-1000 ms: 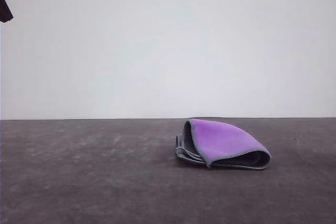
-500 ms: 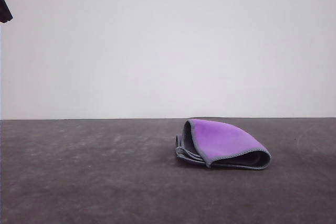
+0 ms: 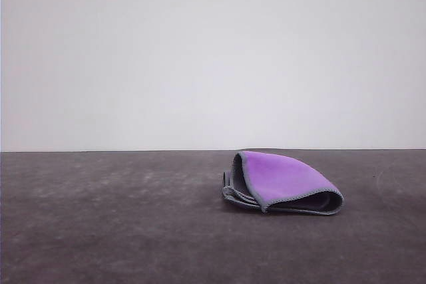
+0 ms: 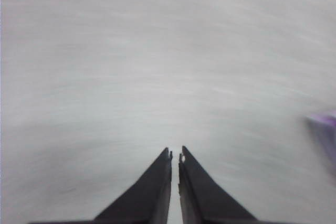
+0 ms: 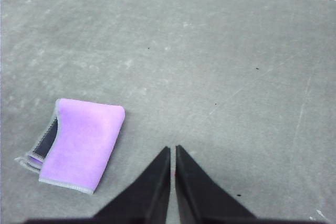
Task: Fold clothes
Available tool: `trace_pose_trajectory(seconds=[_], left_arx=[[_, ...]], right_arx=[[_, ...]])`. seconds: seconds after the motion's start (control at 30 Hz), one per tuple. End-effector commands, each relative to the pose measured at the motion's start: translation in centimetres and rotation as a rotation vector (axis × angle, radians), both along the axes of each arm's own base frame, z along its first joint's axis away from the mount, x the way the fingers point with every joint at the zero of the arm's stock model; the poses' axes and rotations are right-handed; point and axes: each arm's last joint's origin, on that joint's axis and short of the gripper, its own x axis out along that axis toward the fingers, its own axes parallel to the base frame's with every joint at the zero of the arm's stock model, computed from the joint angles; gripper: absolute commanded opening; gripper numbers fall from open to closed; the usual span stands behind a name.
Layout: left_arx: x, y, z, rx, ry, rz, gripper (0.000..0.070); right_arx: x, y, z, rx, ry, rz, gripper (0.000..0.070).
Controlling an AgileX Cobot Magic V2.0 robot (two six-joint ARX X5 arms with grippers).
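Observation:
The clothes point(image 3: 283, 181) lie folded into a small bundle on the dark grey table, right of centre in the front view, purple face up with grey stitched edging. The right wrist view shows the same clothes point(image 5: 81, 143) as a purple rectangle with grey layers poking out one end. My right gripper point(image 5: 172, 150) hangs shut above bare table, apart from the bundle. My left gripper point(image 4: 175, 155) is shut too, over blurred bare table, with a purple sliver of the clothes point(image 4: 325, 120) at the picture's edge.
The grey table surface point(image 3: 100, 217) stretches wide around the bundle, ending at a plain white wall point(image 3: 213, 58) behind. Small dark specks dot the table point(image 5: 257, 68) in the right wrist view.
A dark arm part at the front view's upper left edge has left the picture. The folded clothes have not moved.

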Motion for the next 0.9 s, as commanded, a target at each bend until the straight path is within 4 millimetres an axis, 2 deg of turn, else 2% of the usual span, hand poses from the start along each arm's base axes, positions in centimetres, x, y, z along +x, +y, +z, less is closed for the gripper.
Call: trace_pose_trajectory(seconds=[0.0, 0.2, 0.33, 0.5, 0.87], left_arx=[[-0.8, 0.0, -2.6, -0.02, -0.027, 0.023, 0.0012], [-3.3, 0.0, -10.0, -0.058, -0.155, 0.04, 0.0012], [-4.5, 0.0, -12.8, -0.076, -0.203, 0.048, 0.0012], [-5.4, 0.1, -13.9, -0.075, -0.24, 0.051, 0.0012], [-5.9, 0.3, -13.7, -0.013, -0.286, 0.107, 0.0012]], right_arx=[[0.1, 0.0, 0.2, 0.012, -0.01, -0.006, 0.001], [0.1, 0.0, 0.2, 0.012, -0.01, -0.006, 0.001], [0.1, 0.0, 0.2, 0.012, -0.01, -0.006, 0.001], [0.1, 0.0, 0.2, 0.012, -0.01, -0.006, 0.001], [0.1, 0.0, 0.3, 0.012, -0.014, -0.006, 0.001]])
